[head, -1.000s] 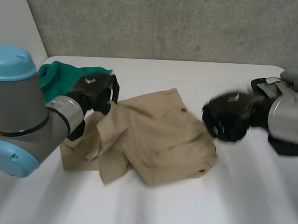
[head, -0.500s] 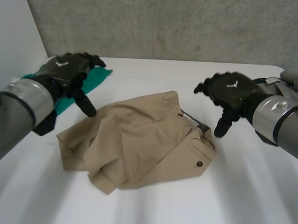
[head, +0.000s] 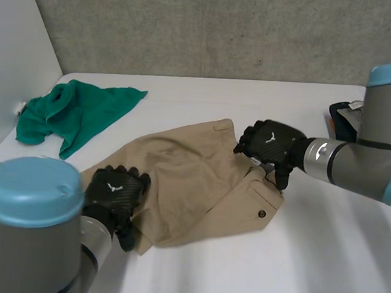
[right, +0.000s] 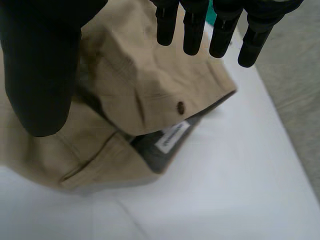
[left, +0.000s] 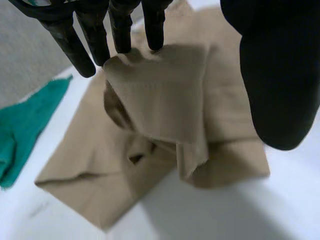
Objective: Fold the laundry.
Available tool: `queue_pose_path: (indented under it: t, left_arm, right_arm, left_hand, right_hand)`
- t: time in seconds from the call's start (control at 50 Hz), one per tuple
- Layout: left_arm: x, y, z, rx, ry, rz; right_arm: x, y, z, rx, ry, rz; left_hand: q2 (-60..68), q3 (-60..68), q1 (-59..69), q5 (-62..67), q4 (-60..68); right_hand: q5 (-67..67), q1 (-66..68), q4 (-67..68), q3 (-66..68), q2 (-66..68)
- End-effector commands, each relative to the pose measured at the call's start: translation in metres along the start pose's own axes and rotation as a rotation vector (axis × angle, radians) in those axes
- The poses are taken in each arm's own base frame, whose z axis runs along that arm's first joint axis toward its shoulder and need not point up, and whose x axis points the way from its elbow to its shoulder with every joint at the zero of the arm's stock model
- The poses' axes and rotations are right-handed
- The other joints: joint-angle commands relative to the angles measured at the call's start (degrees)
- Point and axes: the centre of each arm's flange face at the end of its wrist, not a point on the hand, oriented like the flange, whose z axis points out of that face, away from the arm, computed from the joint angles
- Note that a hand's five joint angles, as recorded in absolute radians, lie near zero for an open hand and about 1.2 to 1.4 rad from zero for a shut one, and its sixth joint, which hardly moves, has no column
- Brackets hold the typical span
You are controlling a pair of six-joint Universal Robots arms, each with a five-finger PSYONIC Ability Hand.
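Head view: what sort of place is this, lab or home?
Most likely a lab test bench: a white table, a plain grey concrete-like wall behind it, with tan shorts and a green cloth as work pieces.

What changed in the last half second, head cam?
Both hands dropped from hovering above the khaki shorts to just above them: left hand to the near left corner, right hand to the waistband. Both are open, nothing grasped. The shorts and green cloth lie as before.

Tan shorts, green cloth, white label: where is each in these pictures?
tan shorts [head: 187, 179], head view, middle of the fabric.
green cloth [head: 79, 107], head view, its middle.
white label [right: 170, 137], right wrist view, centre of the label.
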Motion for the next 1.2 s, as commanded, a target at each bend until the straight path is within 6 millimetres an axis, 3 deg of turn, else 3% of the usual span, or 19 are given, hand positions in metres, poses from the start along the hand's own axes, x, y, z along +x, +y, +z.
queue_pose_path:
  t: [0.02,0.1,0.16,0.28,0.3,0.36,0.38,0.46,0.54,0.58,0.66,0.74,0.82,0.9,0.98,1.06,1.1,1.12,1.2]
  left_arm:
    - [-0.003,0.01,0.033,-0.035,-0.033,0.02]
    - [-0.01,-0.009,0.047,0.065,-0.056,-0.016]
    - [-0.015,-0.028,0.061,0.156,-0.062,-0.032]
    - [-0.043,-0.079,0.09,0.319,-0.085,-0.04]
    - [-0.056,-0.103,0.092,0.391,-0.104,-0.049]
    - [-0.08,-0.147,0.088,0.526,-0.149,-0.07]
    - [-0.096,-0.176,0.082,0.622,-0.179,-0.084]
    - [-0.129,-0.238,0.058,0.856,-0.217,-0.126]
    - [-0.147,-0.274,0.038,1.025,-0.172,-0.209]
    - [-0.15,-0.278,0.035,1.051,-0.13,-0.245]
    - [-0.149,-0.267,0.044,1.009,-0.063,-0.302]
    - [-0.143,-0.227,0.064,0.864,-0.054,-0.333]
    - [-0.124,-0.169,0.084,0.671,-0.024,-0.346]
    - [-0.086,-0.095,0.096,0.447,0.061,-0.352]
    - [-0.058,-0.045,0.092,0.283,0.123,-0.342]
    - [-0.042,-0.016,0.081,0.181,0.153,-0.309]
    - [-0.038,-0.008,0.075,0.146,0.16,-0.291]
    - [-0.038,-0.007,0.073,0.14,0.159,-0.288]
    - [-0.04,-0.01,0.061,0.14,0.158,-0.267]
  right_arm:
    - [-0.021,0.012,0.02,-0.012,-0.053,0.061]
    - [-0.019,0.011,0.03,0.009,-0.024,0.092]
    - [-0.006,0.004,0.037,0.049,0.051,0.123]
    - [0.047,-0.023,0.039,0.181,0.316,0.173]
    - [0.072,-0.037,0.033,0.238,0.441,0.172]
    - [0.11,-0.061,0.015,0.332,0.643,0.167]
    - [0.132,-0.079,-0.001,0.405,0.765,0.161]
    - [0.168,-0.122,-0.046,0.581,0.972,0.111]
    - [0.173,-0.146,-0.073,0.652,1.006,0.08]
    - [0.168,-0.149,-0.077,0.647,0.985,0.084]
    - [0.148,-0.136,-0.072,0.57,0.888,0.115]
    - [0.124,-0.105,-0.065,0.448,0.789,0.165]
    - [0.09,-0.053,-0.049,0.282,0.675,0.231]
    - [0.033,0.007,-0.032,0.088,0.506,0.283]
    - [-0.011,0.038,-0.03,-0.022,0.379,0.273]
    - [-0.027,0.049,-0.035,-0.078,0.324,0.283]
    - [-0.03,0.049,-0.038,-0.095,0.309,0.296]
    - [-0.03,0.047,-0.044,-0.112,0.294,0.311]
    - [-0.015,0.029,-0.065,-0.128,0.302,0.334]
  left_hand:
    - [4.14,3.68,3.73,2.88,4.18]
    - [36.08,35.62,35.67,34.82,36.11]
    - [66.18,65.72,65.77,64.92,66.22]
    - [68.08,67.63,67.67,66.82,68.12]
    - [68.08,67.63,67.67,66.82,68.12]
    - [68.08,67.63,67.67,66.82,68.12]
    - [68.08,67.63,67.67,66.82,68.12]
    - [68.08,67.63,67.67,66.82,68.12]
    - [68.08,67.63,67.67,66.82,68.12]
    - [68.08,67.63,67.67,66.82,68.12]
    - [68.08,67.63,67.67,66.82,68.12]
    - [68.08,67.63,67.67,66.82,68.12]
    - [68.08,67.63,67.67,66.82,68.12]
    - [68.08,67.63,67.67,66.82,68.12]
    - [68.08,67.63,67.67,66.82,68.12]
    - [68.08,67.63,67.67,66.82,68.12]
    - [68.08,67.63,67.67,66.82,68.12]
    - [68.08,67.63,67.67,66.82,68.12]
    - [68.08,67.63,67.67,66.82,68.12]
  right_hand:
    - [21.7,20.15,20.43,21.0,20.88]
    - [60.04,58.49,58.76,59.34,59.21]
    - [65.02,63.47,63.74,64.32,64.19]
    - [65.02,63.47,63.74,64.32,64.19]
    - [65.02,63.47,63.74,64.32,64.19]
    - [65.02,63.47,63.74,64.32,64.19]
    - [65.02,63.47,63.74,64.32,64.19]
    - [65.02,63.47,63.74,64.32,64.19]
    - [65.02,63.47,63.74,64.32,64.19]
    - [65.02,63.47,63.74,64.32,64.19]
    - [65.02,63.47,63.74,64.32,64.19]
    - [65.02,63.47,63.74,64.32,64.19]
    - [65.02,63.47,63.74,64.32,64.19]
    - [65.02,63.47,63.74,64.32,64.19]
    - [65.02,63.47,63.74,64.32,64.19]
    - [65.02,63.47,63.74,64.32,64.19]
    - [55.79,54.24,54.52,55.09,54.97]
    - [42.59,41.04,41.31,41.89,41.76]
    - [26.49,24.94,25.22,25.79,25.67]
